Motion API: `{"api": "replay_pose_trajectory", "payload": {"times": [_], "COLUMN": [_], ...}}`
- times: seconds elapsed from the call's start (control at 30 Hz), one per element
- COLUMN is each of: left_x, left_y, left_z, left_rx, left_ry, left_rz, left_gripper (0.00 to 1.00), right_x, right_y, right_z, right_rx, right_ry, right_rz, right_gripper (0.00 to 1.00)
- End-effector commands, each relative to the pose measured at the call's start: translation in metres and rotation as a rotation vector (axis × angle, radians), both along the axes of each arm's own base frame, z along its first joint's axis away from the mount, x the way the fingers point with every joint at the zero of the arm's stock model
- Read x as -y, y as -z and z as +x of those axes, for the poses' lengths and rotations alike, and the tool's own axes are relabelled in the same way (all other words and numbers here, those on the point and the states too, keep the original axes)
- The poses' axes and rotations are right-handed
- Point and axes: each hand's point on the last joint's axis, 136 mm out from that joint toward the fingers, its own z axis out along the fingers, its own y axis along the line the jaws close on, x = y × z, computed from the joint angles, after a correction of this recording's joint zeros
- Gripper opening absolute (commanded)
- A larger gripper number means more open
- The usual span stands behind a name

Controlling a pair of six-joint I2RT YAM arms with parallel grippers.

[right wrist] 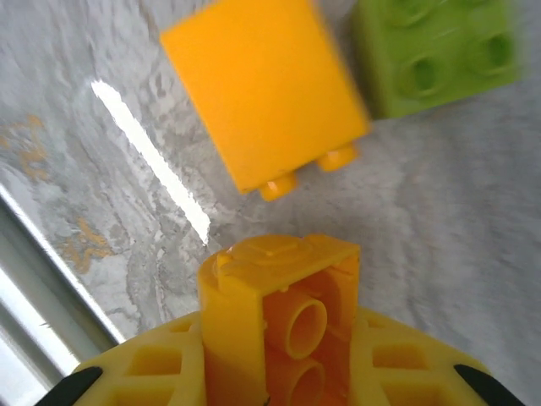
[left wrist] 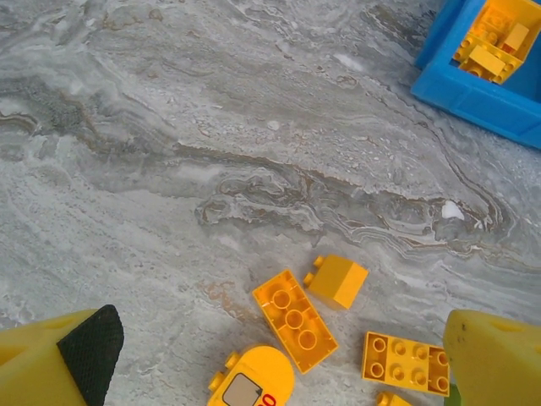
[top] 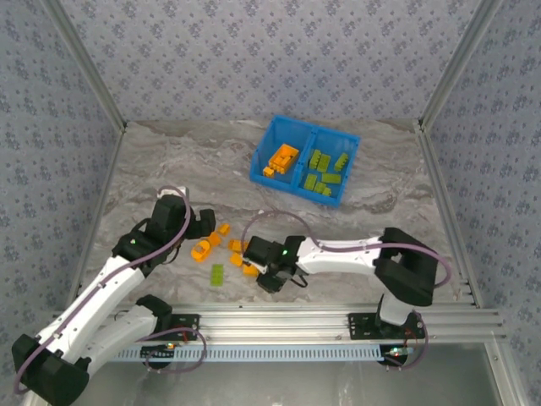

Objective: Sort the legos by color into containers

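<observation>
The blue bin (top: pixel 265 149) sits toward the far side of the desk (top: pixel 169 161). Its left compartment holds orange bricks (top: pixel 281 159) and its right one holds green bricks (top: pixel 325 172). Loose bricks (top: pixel 203 249), mostly orange, lie on the desk between the two arms. The left arm reaches over them, its left fingers (left wrist: pixel 494 364) spread wide and empty. The right arm folds inward, its right fingers (right wrist: pixel 397 364) clamped on one orange brick (right wrist: pixel 279 321).

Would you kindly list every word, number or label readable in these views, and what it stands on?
Rounded orange brick: a red printed mark beside a grey panel, perhaps "0", cut off at the picture's edge, not surely readable.
Blue bin, other legos: no text seen.
</observation>
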Motion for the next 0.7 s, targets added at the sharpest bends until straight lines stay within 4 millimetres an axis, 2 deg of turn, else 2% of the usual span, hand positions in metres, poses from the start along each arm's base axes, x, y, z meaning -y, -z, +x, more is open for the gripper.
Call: {"api": "replay_pose_trajectory", "payload": {"times": [0.0, 0.1, 0.17, 0.23, 0.27, 0.37, 0.47, 0.57, 0.67], "left_x": [0.012, 0.023, 0.029, 0.030, 0.030, 0.025, 0.022, 0.023, 0.023], "left_y": [-0.016, -0.020, -0.023, -0.026, -0.027, -0.028, -0.021, -0.009, 0.002], "left_z": [0.004, 0.005, 0.007, 0.007, 0.006, 0.002, -0.004, -0.012, -0.018], "left_rx": [0.043, 0.060, 0.071, 0.074, 0.071, 0.050, 0.002, -0.062, -0.114], "left_ry": [0.065, 0.112, 0.135, 0.141, 0.141, 0.125, 0.116, 0.123, 0.116], "left_rz": [-0.038, -0.072, -0.091, -0.098, -0.099, -0.086, -0.074, -0.077, -0.080], "left_gripper": [0.99, 0.99, 0.99, 0.99, 0.99, 0.99, 0.99, 0.99, 0.99], "right_x": [0.006, 0.011, 0.016, 0.017, 0.018, 0.014, 0.013, 0.017, 0.022], "right_y": [-0.061, -0.116, -0.151, -0.178, -0.185, -0.184, -0.166, -0.140, -0.113], "right_z": [0.031, 0.079, 0.123, 0.165, 0.186, 0.243, 0.294, 0.335, 0.362], "right_rx": [0.078, 0.203, 0.309, 0.381, 0.404, 0.416, 0.414, 0.398, 0.396], "right_ry": [0.108, 0.207, 0.284, 0.341, 0.369, 0.423, 0.477, 0.539, 0.555], "right_rz": [0.147, 0.305, 0.369, 0.387, 0.368, 0.287, 0.205, 0.147, 0.078], "right_gripper": [0.28, 0.30, 0.31, 0.32, 0.32, 0.32, 0.31, 0.31, 0.32]}}
